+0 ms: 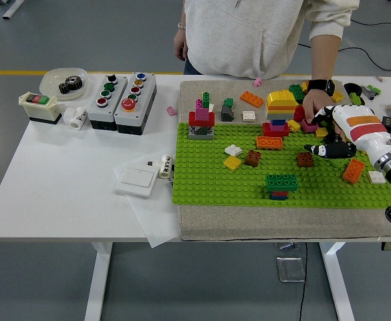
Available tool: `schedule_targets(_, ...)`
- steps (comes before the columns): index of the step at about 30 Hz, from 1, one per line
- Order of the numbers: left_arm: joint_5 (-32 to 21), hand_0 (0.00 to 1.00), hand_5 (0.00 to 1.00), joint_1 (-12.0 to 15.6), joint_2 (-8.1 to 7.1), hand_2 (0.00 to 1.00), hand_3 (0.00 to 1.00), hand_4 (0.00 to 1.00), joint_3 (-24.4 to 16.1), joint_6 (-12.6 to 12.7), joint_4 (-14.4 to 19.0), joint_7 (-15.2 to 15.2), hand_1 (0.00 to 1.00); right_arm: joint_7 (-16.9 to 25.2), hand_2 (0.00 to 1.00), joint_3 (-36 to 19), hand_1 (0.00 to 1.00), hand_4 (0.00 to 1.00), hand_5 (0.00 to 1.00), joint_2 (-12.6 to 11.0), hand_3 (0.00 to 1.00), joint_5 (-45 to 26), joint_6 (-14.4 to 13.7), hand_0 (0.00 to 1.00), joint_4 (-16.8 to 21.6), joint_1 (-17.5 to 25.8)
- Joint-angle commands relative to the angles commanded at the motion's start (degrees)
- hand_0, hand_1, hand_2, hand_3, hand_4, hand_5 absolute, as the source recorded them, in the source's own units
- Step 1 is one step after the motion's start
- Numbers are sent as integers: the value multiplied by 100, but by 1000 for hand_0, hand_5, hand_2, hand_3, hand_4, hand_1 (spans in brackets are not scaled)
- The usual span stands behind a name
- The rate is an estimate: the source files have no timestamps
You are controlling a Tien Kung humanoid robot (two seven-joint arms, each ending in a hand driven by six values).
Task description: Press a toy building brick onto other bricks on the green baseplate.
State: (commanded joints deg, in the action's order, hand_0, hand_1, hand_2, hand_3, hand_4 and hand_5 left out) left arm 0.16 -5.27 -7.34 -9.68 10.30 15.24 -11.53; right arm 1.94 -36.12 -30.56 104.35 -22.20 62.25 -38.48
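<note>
1. The right hand (330, 149) reaches in from the right over the green baseplate (208, 180); its dark fingers point left, and whether they hold anything I cannot tell.
2. A brown brick (305, 159) sits on the baseplate just below the lower fingertip in the picture.
3. A person's hand (313, 108) rests among bricks at the far side, beside the yellow-topped stack (280, 110).

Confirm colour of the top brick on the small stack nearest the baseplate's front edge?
Green top brick, head view.
</note>
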Motion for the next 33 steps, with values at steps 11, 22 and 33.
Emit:
schedule_targets(11,-64,489,829,-22,-6,754,787,830,53,-16,4,17,599,-406,570,655,549,926,347,295,584,475,540,481,-353,-446)
schedule_targets(22,-175,485,830,-64,-9,751,787,830,136,-14,-1,55,596,-662,545,808,519,908,310,517,608,966,946,426,-718,-686)
schedule_targets(33,-202,485,826,-71,8,752,787,830,144,-4,-1,57,595,-643,537,978,505,900,308,670,598,1219,1131,408,-1104,-795)
